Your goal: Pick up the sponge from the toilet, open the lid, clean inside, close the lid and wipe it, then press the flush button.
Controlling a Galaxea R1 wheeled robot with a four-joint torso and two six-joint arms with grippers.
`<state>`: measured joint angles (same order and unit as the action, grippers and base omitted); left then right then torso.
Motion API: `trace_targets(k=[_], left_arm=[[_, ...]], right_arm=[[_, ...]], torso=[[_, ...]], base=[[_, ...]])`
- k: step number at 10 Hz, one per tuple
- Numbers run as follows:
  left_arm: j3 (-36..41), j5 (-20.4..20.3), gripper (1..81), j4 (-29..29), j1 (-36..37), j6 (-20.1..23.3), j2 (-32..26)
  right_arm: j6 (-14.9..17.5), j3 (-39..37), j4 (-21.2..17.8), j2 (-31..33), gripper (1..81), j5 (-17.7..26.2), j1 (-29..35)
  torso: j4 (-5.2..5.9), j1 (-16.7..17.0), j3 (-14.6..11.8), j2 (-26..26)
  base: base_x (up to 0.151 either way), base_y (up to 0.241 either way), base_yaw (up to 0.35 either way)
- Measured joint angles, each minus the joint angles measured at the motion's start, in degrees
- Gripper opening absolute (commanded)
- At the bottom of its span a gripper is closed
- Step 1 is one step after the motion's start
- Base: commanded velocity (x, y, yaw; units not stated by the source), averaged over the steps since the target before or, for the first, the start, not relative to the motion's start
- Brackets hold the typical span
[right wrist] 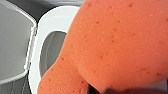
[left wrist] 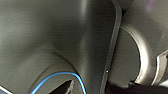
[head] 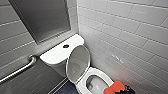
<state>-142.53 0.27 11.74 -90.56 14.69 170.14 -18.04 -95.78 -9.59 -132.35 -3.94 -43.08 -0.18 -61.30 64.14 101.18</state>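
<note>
Sponge (head: 114, 89), gripped by the right claw (head: 124, 90), hangs by the bowl (head: 100, 72), lid (head: 78, 63) up; cleaning inside seems in hand, needing a downward reach.

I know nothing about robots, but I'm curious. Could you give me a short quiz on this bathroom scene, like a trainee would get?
1. True or false: the lid is shut down over the bowl.
2. Where is the flush button? A) on the tank top; B) on the tiled wall; C) on the grab bar.
3. Fill in: the right pincer holds an orange-red ____.

Key: 1. False, the lid stands raised. 2. A. 3. sponge.
</note>
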Motion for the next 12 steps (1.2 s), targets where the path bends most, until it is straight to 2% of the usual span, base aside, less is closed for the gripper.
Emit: trace_targets(k=[2, 4, 6, 10, 12], left_arm=[[-0.07, 0.04, 81.1, -0.04, -0.01, 0.07, 0.04], [-0.07, 0.11, 81.1, -0.04, -0.06, 0.05, 0.04], [-0.09, 0.77, 81.1, -0.2, -0.21, 0.22, 0.54], [-0.16, 0.48, 81.1, -0.22, -0.28, 0.18, 0.52], [-0.16, 0.85, 81.1, -0.26, -0.12, 0.2, 0.52]], right_arm=[[-0.04, 3.5, -0.02, 3.36, 1.0, -3.74, -5.25], [0.02, 5.92, -0.05, 3.74, 1.0, -5.64, -8.51], [0.44, 8.9, 0.0, 3.69, 1.0, -5.16, -11.74], [0.73, 13.01, 3.15, 7.16, 1.0, -4.83, -11.76], [0.73, 13.42, 3.49, 8.12, 1.0, -3.94, -6.83]], torso=[[0.0, 0.0, 0.0, 0.02], [0.0, -0.02, -0.02, 0.02], [0.0, 0.0, -0.02, 0.02], [0.0, 0.0, -0.02, 0.02], [0.0, 0.0, -0.02, 0.02]], base=[[0.0, 0.0, 0.0], [0.0, 0.0, 0.0], [0.0, 0.0, 0.0], [0.0, 0.0, 0.0], [0.0, 0.0, 0.0]])
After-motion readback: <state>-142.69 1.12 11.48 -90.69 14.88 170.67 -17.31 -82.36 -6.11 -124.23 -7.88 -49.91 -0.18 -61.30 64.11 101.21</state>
